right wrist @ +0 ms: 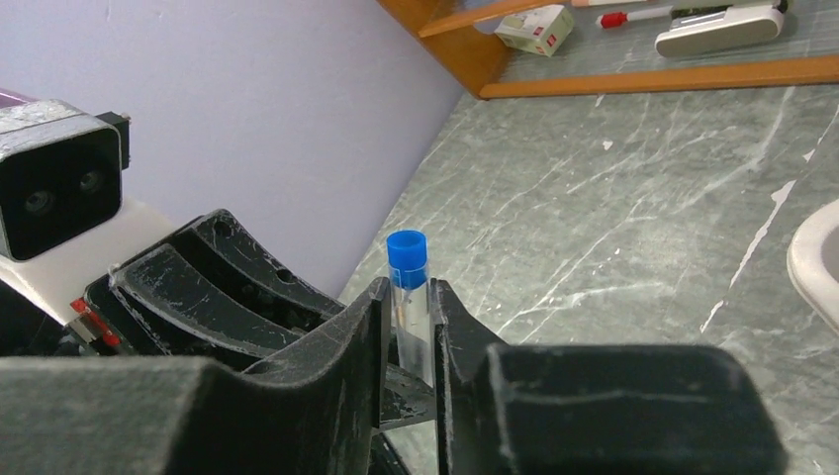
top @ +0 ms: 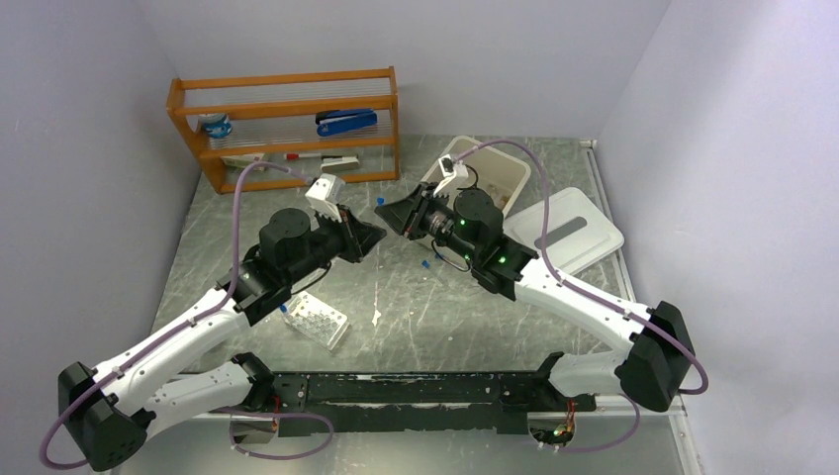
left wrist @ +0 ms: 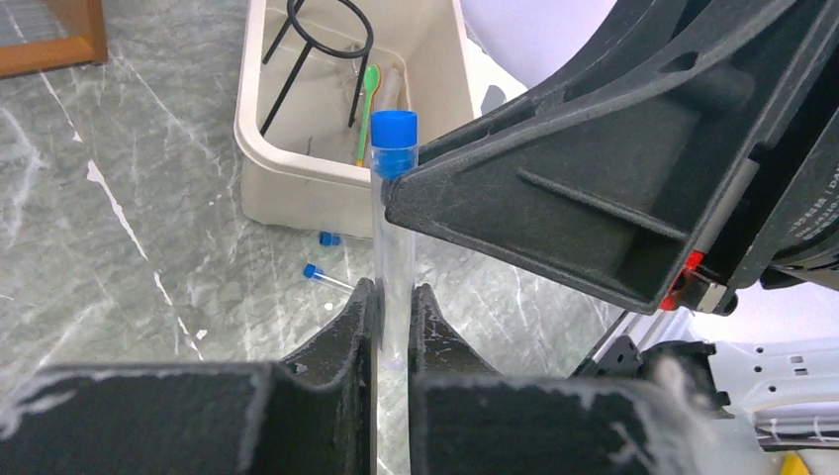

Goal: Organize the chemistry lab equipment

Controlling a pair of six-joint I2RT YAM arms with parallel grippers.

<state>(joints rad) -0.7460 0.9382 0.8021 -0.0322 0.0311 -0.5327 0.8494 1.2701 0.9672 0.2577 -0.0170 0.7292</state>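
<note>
"left wrist view first: what sits between the fingers?" asks the first.

"a blue-capped vial [left wrist: 394, 247], upright at the middle of the frame," says the second. "the left gripper [left wrist: 394, 309] is clamped on its clear lower body, both fingers pressed against the tube."

"and the other arm?"

"the right gripper [right wrist: 409, 297] is opening around the same vial just under the blue cap. in its own wrist view the cap stands above the two fingers at the centre of the frame. both tools are at one vial, up above the table [top: 445, 317]."

"where is that in the top view?"

"a little above the middle, where the two black tips meet. the vial itself is too small to make out there."

"anything behind it?"

"in the left wrist view a beige bin [left wrist: 297, 188] fills the upper left, with the black wire tripod [left wrist: 326, 40] and a green-handled tool [left wrist: 367, 94] inside. below the bin, on the table, lie a loose vial [left wrist: 325, 277] and a small blue piece [left wrist: 329, 238]. whether that piece is a cap or a vial cannot be told."

"the rack?"

"the white holed rack [top: 317, 322] lies left of centre in the top view, just beside the left arm."
</note>
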